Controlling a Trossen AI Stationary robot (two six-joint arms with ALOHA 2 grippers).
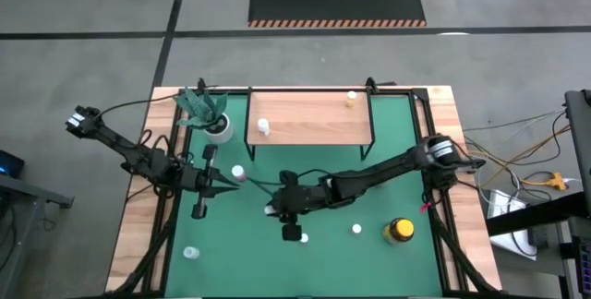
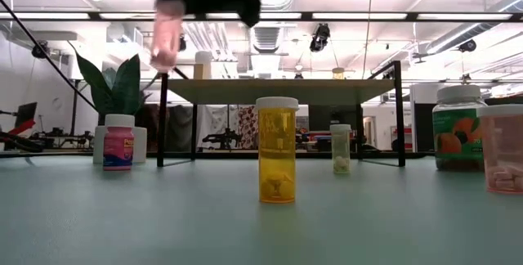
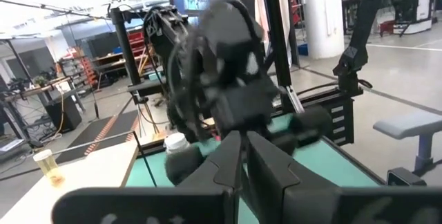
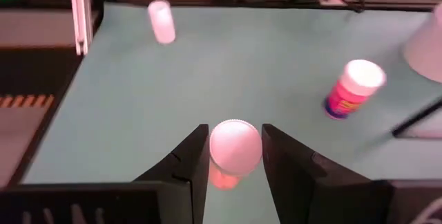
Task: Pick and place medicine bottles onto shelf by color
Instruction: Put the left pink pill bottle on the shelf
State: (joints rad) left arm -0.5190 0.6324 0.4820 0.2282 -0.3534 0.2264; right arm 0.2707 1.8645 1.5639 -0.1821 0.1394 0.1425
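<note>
**Pink bottle pinched and held above the mat, short of the shelf**

Pink and white-capped, the small bottle (image 4: pixel 235 151) sits upright between our right gripper's (image 1: pixel 277 209) fingers, pinched just under its cap. In the low view it hangs clear of the green mat (image 1: pixel 388 188), in front of the shelf (image 1: pixel 309 119), its long axis roughly vertical.

The shelf lies beyond the jaws, so we judge the coming move is a carry forward and up over its front edge. Two bottles already stand on the shelf: a white one (image 1: pixel 264 127) toward its left, a yellowish one (image 1: pixel 351 99) at its far right.

Our left gripper (image 1: pixel 238 181), jaws pressed together and empty, waits just in front of the shelf's left end, close to the carry path. A pink-labelled bottle (image 4: pixel 352 88) stands beside it, and a potted plant (image 1: pixel 211 114) sits left of the shelf.
</note>
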